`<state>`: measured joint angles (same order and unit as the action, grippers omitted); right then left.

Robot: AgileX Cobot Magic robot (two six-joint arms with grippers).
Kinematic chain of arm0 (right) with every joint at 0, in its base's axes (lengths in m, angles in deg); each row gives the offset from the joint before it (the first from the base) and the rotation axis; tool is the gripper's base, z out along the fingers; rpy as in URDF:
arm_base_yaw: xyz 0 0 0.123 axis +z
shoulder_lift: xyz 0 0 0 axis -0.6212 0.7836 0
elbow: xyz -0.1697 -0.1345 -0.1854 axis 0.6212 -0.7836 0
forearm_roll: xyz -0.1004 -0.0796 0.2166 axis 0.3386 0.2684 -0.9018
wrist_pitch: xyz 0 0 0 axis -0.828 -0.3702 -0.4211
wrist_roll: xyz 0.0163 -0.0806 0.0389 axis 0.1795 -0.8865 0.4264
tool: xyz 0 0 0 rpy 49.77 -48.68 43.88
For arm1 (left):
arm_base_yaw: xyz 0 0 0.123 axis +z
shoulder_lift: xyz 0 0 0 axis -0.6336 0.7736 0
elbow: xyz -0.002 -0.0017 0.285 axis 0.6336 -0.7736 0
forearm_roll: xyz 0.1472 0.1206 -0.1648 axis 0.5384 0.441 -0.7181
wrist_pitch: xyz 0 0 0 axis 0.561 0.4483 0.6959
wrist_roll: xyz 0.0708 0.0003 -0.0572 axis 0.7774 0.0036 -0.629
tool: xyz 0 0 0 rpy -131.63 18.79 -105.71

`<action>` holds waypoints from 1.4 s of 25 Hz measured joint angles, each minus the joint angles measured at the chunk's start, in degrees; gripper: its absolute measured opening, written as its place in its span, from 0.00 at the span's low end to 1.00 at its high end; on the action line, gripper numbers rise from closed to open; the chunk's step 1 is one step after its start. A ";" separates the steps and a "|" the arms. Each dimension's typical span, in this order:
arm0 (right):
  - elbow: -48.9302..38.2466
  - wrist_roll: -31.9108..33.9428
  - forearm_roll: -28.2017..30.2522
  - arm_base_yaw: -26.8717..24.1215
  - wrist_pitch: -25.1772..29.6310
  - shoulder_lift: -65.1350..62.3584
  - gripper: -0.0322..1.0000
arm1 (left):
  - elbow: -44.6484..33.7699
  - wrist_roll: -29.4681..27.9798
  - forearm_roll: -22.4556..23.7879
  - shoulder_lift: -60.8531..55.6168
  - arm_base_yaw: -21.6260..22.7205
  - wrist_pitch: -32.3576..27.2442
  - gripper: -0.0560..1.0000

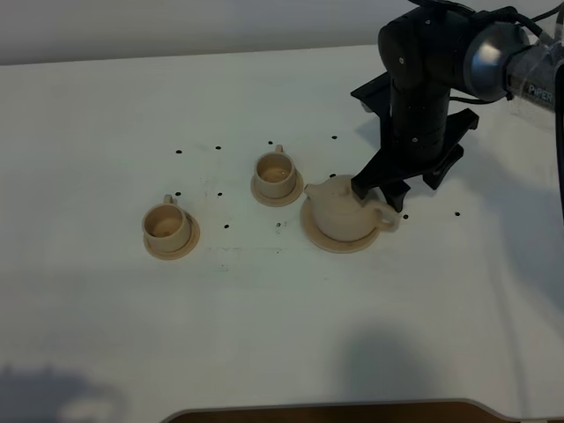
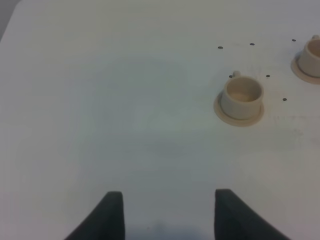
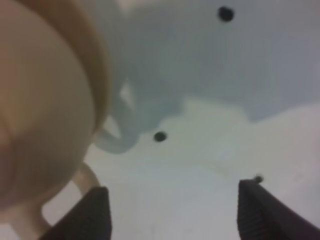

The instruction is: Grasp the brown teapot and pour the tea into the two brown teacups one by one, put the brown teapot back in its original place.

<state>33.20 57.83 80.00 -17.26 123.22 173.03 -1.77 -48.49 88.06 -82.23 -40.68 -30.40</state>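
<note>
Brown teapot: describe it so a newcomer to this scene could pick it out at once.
On the white table, look right of centre, just under the black arm. There the brown teapot sits on a wide round saucer. Unlike the two small open teacups to its left, it is squat, rounded, lidded and spouted.

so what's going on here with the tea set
The right end effector is down beside the brown teapot, close to its handle, with its jaws open and nothing gripped. The teapot sits on its wide saucer. The two teacups stand on their small saucers, left of the teapot in the high view. The left end effector hangs open over bare table, away from the tea set.
</note>
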 joint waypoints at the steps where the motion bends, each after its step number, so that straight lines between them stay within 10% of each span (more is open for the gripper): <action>1: 0.00 0.05 -0.65 0.13 0.41 0.00 0.57 | 0.00 0.00 0.00 0.00 0.00 0.00 0.48; 21: -0.01 3.78 -8.35 1.06 3.86 0.08 0.57 | 0.00 0.00 0.00 0.00 0.00 0.00 0.48; 35: -0.06 3.26 1.96 1.36 2.47 -1.25 0.57 | 0.00 0.00 0.00 0.00 0.00 0.00 0.48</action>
<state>33.14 61.09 81.97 -15.89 125.69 171.78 -1.77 -48.49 88.06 -82.23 -40.68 -30.40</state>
